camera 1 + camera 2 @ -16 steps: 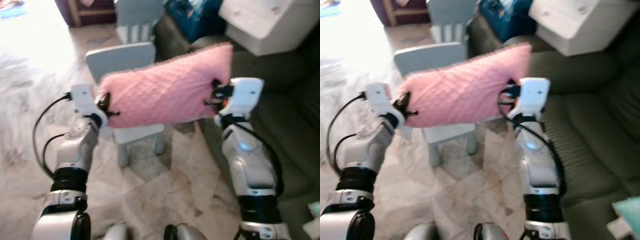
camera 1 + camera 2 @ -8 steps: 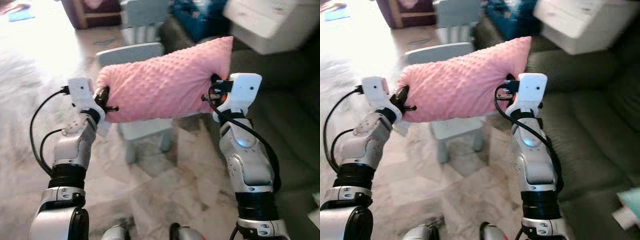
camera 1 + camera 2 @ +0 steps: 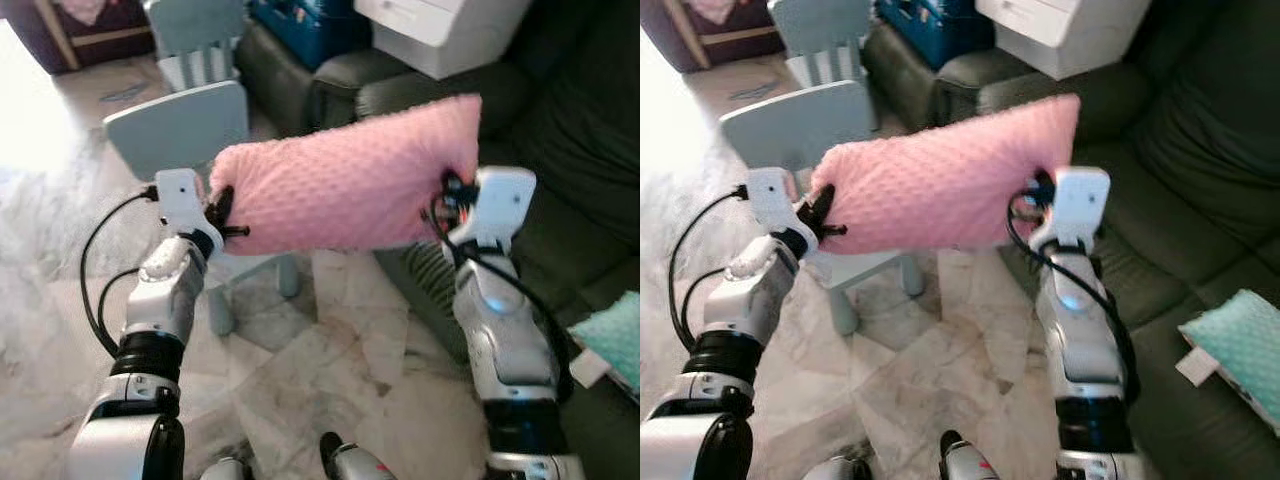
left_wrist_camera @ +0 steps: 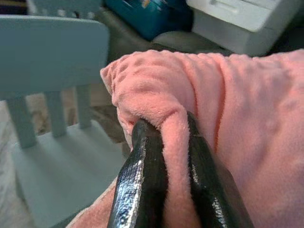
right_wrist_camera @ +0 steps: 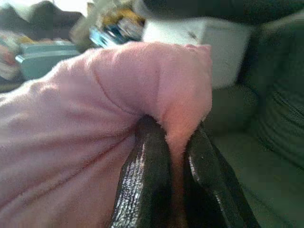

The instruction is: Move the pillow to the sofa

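My left gripper (image 4: 173, 190) is clamped on the pink pillow (image 3: 350, 185): in the left wrist view both black fingers (image 4: 142, 185) pinch a bunched fold of the nubbly fabric at the pillow's end. My right gripper (image 5: 173, 185) is closed on the pillow's other end the same way, a ridge of pink plush squeezed between its two fingers (image 5: 145, 180).

From the head camera I see the pillow stretched lengthwise between the two grippers and carried in the air, touching nothing else. Its right end sits a little higher than its left.

Behind and below the pillow's left half stands a small pale blue chair (image 3: 180, 125) on the marble floor (image 3: 330, 360); its backrest shows above the pillow's left end and its legs below it. A second pale blue chair (image 3: 195, 40) stands farther back beyond the first.

To the right of the pillow and behind it is the dark green sofa (image 3: 1180, 180). The pillow's right end hangs over the sofa's front edge, while most of the pillow is over the floor. Behind the pillow, on the sofa's arm end, sit a white box (image 3: 440, 30) and a blue case (image 3: 300, 20). A teal cushion (image 3: 1240, 350) lies on the sofa seat, well to the right of the pillow and lower in view.
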{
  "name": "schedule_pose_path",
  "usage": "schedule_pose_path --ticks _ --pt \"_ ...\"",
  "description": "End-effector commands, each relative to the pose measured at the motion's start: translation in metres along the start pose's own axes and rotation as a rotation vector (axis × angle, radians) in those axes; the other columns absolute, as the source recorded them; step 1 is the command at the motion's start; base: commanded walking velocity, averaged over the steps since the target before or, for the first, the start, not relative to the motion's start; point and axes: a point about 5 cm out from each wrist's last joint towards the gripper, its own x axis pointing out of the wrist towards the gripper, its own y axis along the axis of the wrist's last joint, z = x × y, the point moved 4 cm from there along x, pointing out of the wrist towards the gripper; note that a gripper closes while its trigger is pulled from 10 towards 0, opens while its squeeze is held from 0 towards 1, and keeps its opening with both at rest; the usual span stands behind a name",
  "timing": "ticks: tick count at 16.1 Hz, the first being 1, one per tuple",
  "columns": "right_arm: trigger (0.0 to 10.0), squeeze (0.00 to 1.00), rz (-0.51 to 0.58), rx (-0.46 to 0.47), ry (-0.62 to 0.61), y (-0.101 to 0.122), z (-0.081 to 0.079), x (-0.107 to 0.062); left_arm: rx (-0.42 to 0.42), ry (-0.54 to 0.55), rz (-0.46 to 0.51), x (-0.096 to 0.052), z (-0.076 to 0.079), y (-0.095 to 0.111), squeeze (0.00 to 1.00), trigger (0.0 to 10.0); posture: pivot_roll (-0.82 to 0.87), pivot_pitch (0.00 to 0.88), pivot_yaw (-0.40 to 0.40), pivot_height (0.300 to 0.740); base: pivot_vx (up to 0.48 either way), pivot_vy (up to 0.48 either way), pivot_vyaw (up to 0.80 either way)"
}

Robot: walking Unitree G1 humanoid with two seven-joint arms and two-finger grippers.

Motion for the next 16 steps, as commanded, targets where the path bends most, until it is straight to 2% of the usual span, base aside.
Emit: schedule_pose_path --ticks 1,4,6,7,11,16 --pt "10.0 0.00 0.026 -0.016 -0.050 0.003 0.012 -0.001 0.032 -0.026 0.011 -0.001 0.001 -0.002 0.00 10.0 -0.15 0.146 0.006 0.740 0.000 0.000 -0.80" --pt "10.0 0.00 0.016 -0.024 -0.090 -0.003 0.024 -0.004 0.074 -0.035 0.001 0.001 -0.001 -0.002 0.00 10.0 -0.16 0.143 0.004 0.740 0.000 0.000 -0.80" --pt "10.0 0.00 0.004 -0.025 -0.121 -0.009 0.033 -0.007 0.092 -0.104 -0.035 0.000 0.006 -0.010 0.00 10.0 -0.15 0.142 0.000 0.740 0.000 0.000 -0.80" --pt "10.0 0.00 -0.009 -0.022 -0.135 -0.013 0.036 -0.009 0.171 -0.097 -0.038 -0.001 0.007 -0.013 0.00 10.0 -0.15 0.140 0.001 0.740 0.000 0.000 -0.80" --pt "10.0 0.00 -0.022 -0.016 -0.185 -0.023 0.043 -0.019 0.149 -0.112 -0.064 -0.003 0.005 -0.022 0.00 10.0 -0.15 0.133 0.037 0.740 0.000 0.000 -0.80" --pt "10.0 0.00 -0.016 -0.006 -0.206 -0.026 0.042 -0.022 0.184 -0.140 -0.051 0.000 0.010 -0.018 0.00 10.0 -0.15 0.129 0.051 0.740 0.000 0.000 -0.80"
